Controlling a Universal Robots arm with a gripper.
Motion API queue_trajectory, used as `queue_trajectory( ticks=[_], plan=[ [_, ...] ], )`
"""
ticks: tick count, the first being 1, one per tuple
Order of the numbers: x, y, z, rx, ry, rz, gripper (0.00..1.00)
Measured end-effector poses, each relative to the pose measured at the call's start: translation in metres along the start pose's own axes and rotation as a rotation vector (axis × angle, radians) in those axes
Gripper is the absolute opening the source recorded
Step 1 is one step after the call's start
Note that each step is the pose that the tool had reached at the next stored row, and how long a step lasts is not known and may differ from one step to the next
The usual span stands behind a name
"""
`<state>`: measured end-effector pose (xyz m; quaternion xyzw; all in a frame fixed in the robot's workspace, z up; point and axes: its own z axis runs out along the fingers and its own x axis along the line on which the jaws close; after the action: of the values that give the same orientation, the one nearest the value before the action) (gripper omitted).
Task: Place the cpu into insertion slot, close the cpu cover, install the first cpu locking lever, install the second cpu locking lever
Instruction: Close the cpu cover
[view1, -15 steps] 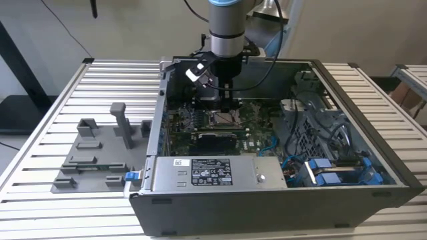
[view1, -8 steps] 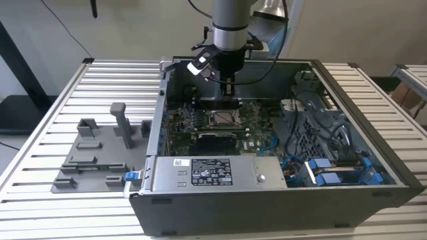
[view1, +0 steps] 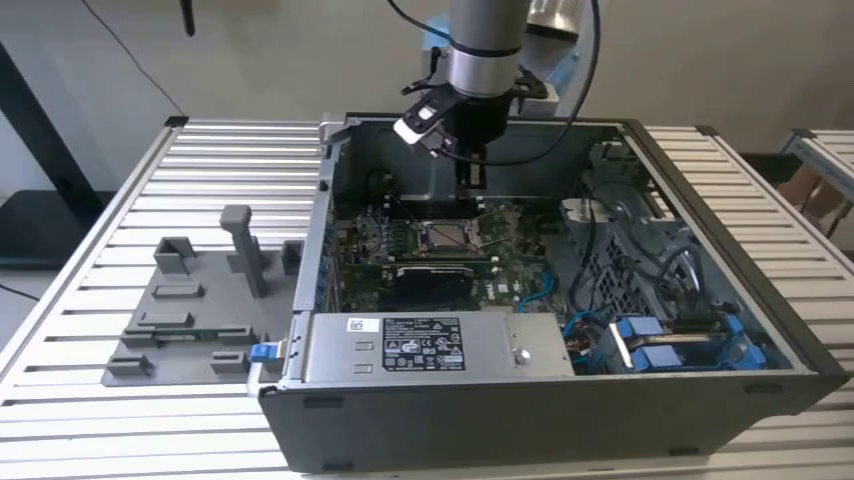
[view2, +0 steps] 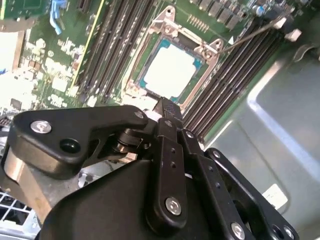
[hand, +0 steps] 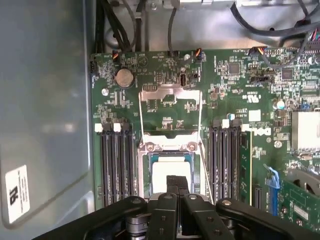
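Black two-fingered pincer (view1: 470, 178) in the upper middle of the exterior view: clenched on nothing, tips pressed together, hanging inside the open case and apart from the board below. In both wrist views, pincer (hand: 177, 182) just in front of the pale tan-grey square cpu (hand: 161, 172).

Cpu already seated flat in the square silvery-rimmed insertion slot (hand: 147, 170), near the centre of the exterior view. Judged light, thin, rigid and fragile, smooth on top and likely slippery. Best taken by two opposite edges, never pressed at a corner.

Beyond it, thin silvery cpu cover (hand: 170, 112) with a square window, flipped open away from the cpu, hinge side against the slot's rim. Judged light, springy sheet metal, easy to bend; better pushed near its free edge. Alongside, thin silvery wire locking lever (view2: 250, 34), unlatched, probably stiff and springy.

Around the slot: green circuit board (hand: 165, 70), with rows of long black memory slots (hand: 117, 160) on either side, close enough to crowd the fingers. Further out, grey metal computer case (view1: 534, 420), walls hemming in any approach, blue connectors (view1: 654, 345) at the exterior view's right. Under all, slatted aluminium table (view1: 214, 170). On the exterior view's left, grey plastic fixture (view1: 174, 320), just beside the case.
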<state>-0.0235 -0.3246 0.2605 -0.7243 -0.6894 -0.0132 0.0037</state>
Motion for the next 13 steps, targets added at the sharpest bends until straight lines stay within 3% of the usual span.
queue_trajectory(
  ticks=[5,7,12,13],
  plan=[
    [-0.0001,0.0192,0.0001,0.0306,-0.0017,0.001,0.11],
    [0.0002,0.0276,0.0002,0.0382,-0.002,0.001,0.11],
    [0.0013,0.0488,0.0006,0.0443,-0.0022,0.0,0.11],
    [0.0016,0.0558,0.0007,0.0449,-0.0023,-0.001,0.11]
  ],
)
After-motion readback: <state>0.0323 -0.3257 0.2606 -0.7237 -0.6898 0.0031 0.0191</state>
